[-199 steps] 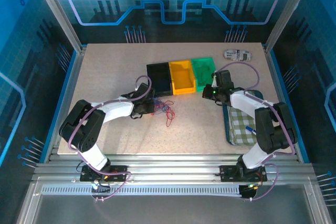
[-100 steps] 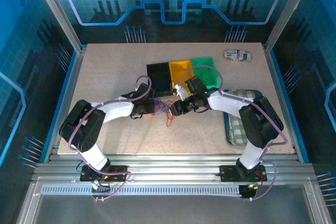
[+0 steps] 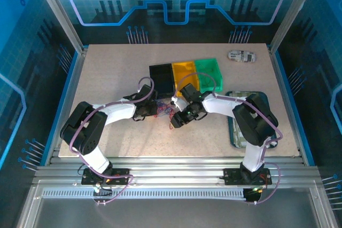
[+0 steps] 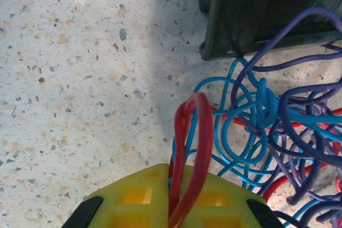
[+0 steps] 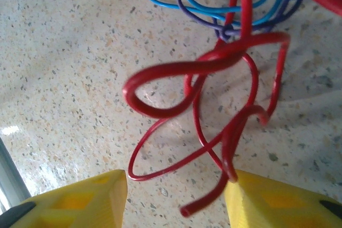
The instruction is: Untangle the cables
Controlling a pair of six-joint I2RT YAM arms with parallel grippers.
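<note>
We see cables (image 3: 170, 111) on tabletop (image 3: 107, 78), bunched just in front of black bin (image 3: 162, 78). We note left claw (image 4: 179, 198) pinched shut on red loop. We note right claw (image 5: 175, 185) spread open over loose red strands, gripping nothing.

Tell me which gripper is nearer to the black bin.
Left. The left gripper is just in front of the black bin, at its near edge. The right gripper is farther off, across the cables.
</note>
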